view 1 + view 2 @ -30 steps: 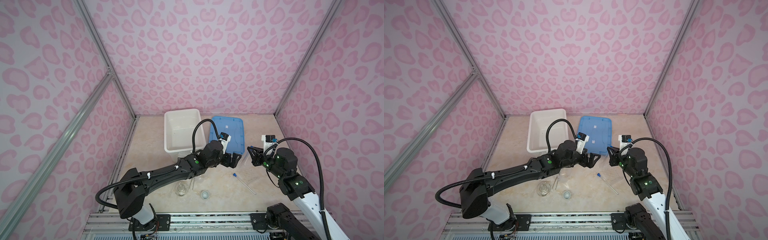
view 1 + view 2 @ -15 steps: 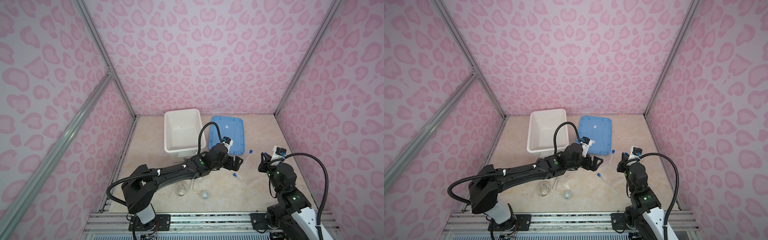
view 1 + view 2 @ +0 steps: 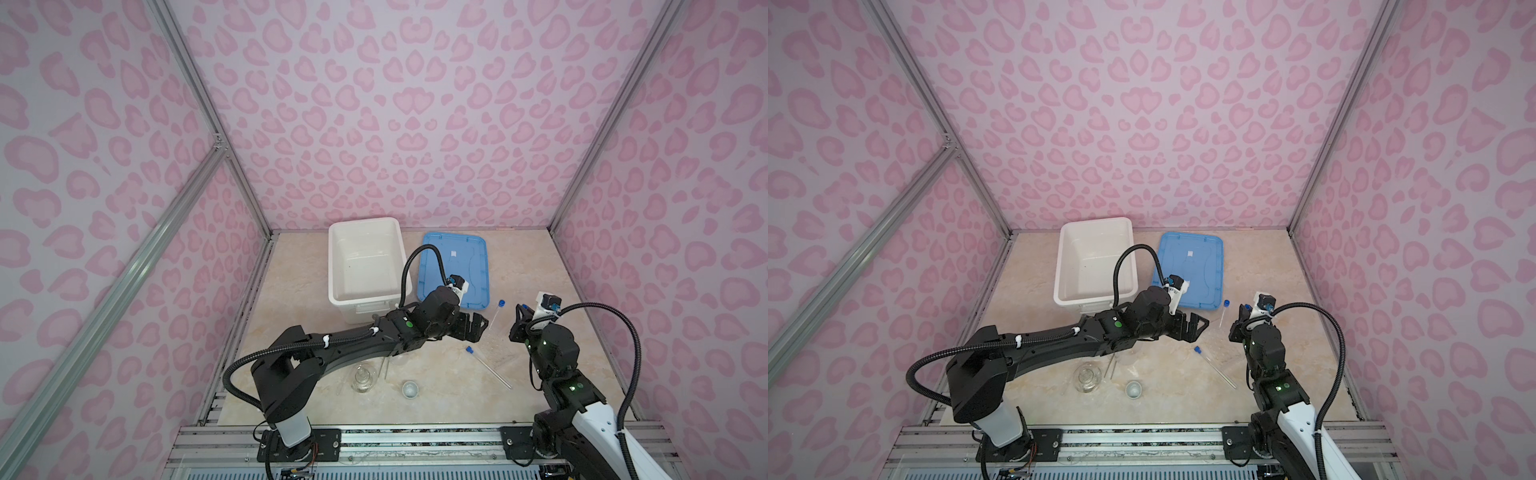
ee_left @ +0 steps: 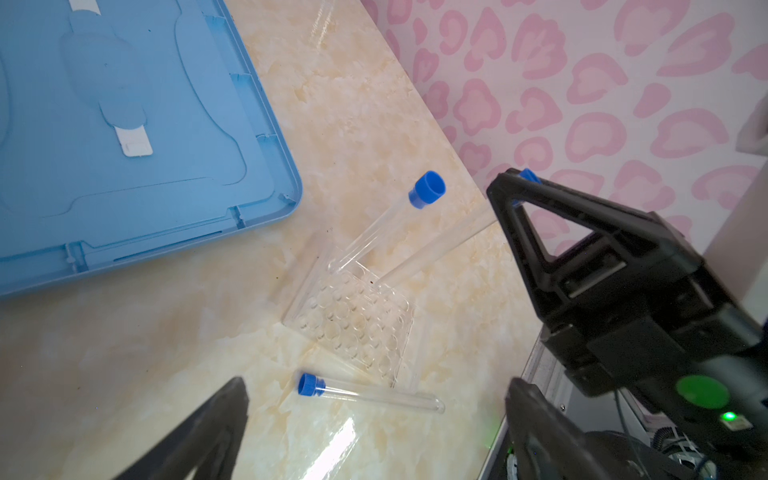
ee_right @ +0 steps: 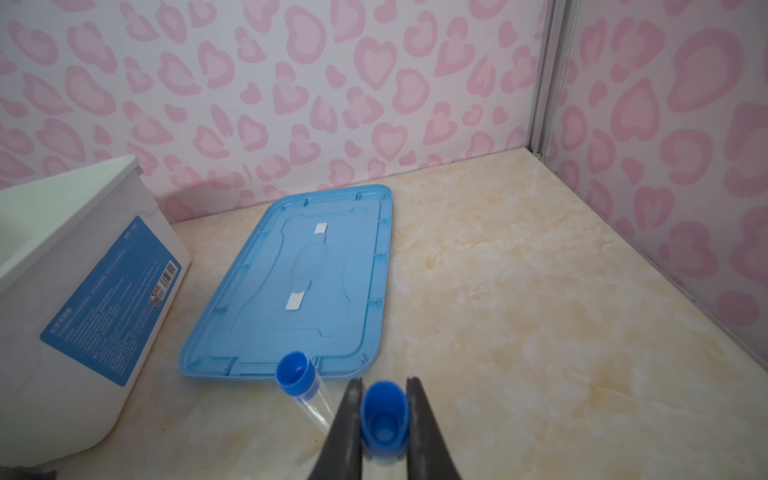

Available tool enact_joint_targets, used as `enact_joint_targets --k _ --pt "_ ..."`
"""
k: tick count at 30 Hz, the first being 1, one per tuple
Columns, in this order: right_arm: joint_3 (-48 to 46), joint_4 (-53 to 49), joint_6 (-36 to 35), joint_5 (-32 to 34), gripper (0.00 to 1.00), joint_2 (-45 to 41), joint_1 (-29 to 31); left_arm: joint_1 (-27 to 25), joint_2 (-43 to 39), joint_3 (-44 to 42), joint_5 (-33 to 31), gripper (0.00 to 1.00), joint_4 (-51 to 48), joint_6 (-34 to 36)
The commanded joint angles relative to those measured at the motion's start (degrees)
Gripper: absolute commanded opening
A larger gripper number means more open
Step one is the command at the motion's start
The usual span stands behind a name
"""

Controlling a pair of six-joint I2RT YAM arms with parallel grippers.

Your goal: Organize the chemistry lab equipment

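Observation:
In both top views my left gripper (image 3: 473, 326) (image 3: 1198, 326) stands open just left of the clear tube rack (image 3: 498, 348) (image 4: 353, 320). One blue-capped test tube (image 3: 498, 311) (image 4: 427, 189) leans in the rack. My right gripper (image 3: 518, 322) (image 5: 384, 415) is shut on a second test tube (image 4: 436, 245) just under its blue cap (image 5: 384, 409); that tube's lower end reaches the rack. A third test tube (image 3: 488, 368) (image 4: 365, 392) lies on the table between my left fingers (image 4: 216, 432). The flask (image 3: 363, 378), white cup (image 3: 409, 389) and tweezers (image 3: 384, 365) sit near the front.
The large white bin (image 3: 365, 266) stands at the back, with the flat blue lid (image 3: 455, 266) on the table to its right. My left arm stretches across the middle, over the spot beside the flask. The pink right wall is close behind my right arm.
My right arm has drawn back to the right and folded, still shut on its tube. The left gripper has come down a little and stays open. The tube leaning in the rack has come into view.

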Motion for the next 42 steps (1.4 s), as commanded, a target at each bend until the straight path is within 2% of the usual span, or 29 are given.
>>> enact_joint_targets --k 1,17,22,25,28,30,33,36,40,42 --pt "-0.8 3.6 -1.4 0.8 0.14 1.0 0.4 0.0 0.7 0.7 0.3 0.98 -0.1 -0.2" --pt "-2.1 7.6 -5.8 12.3 0.17 6.6 10.3 0.3 3.2 2.8 -1.4 0.98 -4.3 -1.2" --pt "-2.0 6.3 -5.3 12.7 0.41 5.8 10.4 0.3 4.0 4.0 -2.0 0.98 -6.9 -0.9" --pt "-2.1 4.9 -4.7 13.7 0.48 3.8 10.4 0.3 4.7 5.7 -3.2 0.99 -11.0 0.4" --pt "-0.9 2.2 -4.2 14.5 0.55 0.5 10.3 0.3 5.9 9.5 -5.0 0.89 -19.4 -0.9" --pt "0.3 0.4 -4.2 14.8 0.60 -2.0 10.4 0.0 6.2 11.1 -3.4 0.86 -23.4 -2.7" --pt "2.6 -2.2 -3.3 16.3 0.70 -5.1 10.3 -0.1 4.9 11.5 0.1 0.80 -24.4 -7.4" --pt "4.9 -4.0 -2.2 17.6 0.83 -6.9 10.4 0.0 2.9 13.8 -1.4 0.80 -24.9 -12.3" --pt "7.8 -7.9 -0.4 18.4 0.96 -7.9 10.3 -1.4 3.0 14.6 -2.8 0.81 -24.3 -26.1" --pt "9.0 -9.8 -0.2 18.7 0.98 -8.2 10.3 -2.8 4.4 15.0 -5.2 0.76 -27.3 -33.2"
